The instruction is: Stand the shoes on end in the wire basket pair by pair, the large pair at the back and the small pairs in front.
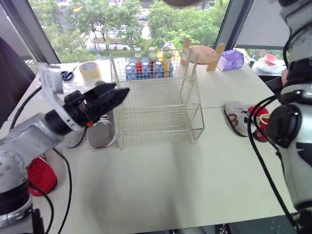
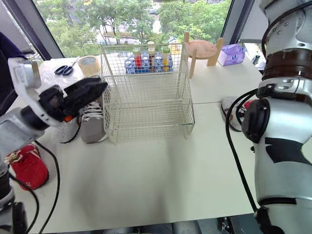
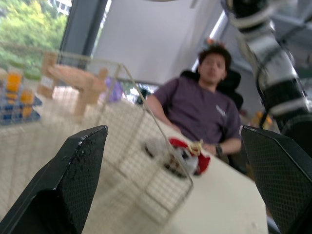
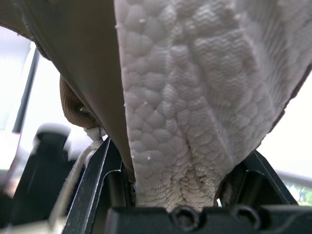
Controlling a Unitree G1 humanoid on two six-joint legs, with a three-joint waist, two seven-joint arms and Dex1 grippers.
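The empty wire basket [image 1: 156, 97] stands mid-table. My left gripper [image 1: 111, 96] hovers open at its left side, above a grey shoe [image 1: 100, 131] and a white shoe [image 1: 73, 139] lying against the basket; the left wrist view shows its fingers [image 3: 73, 170] wide apart with nothing between them. A red shoe [image 1: 41, 175] lies at the near left edge. A small white and red pair [image 1: 241, 119] lies to the right of the basket. My right gripper [image 4: 175, 146] is shut on a brown shoe with a white textured sole [image 4: 185, 73].
Behind the basket stand a rack of bottles [image 1: 146, 66], a tape roll [image 1: 89, 70], scissors [image 1: 67, 75], a wooden stand [image 1: 202, 53] and a purple box [image 1: 230, 60]. A person [image 3: 204, 112] sits beyond the table's right side.
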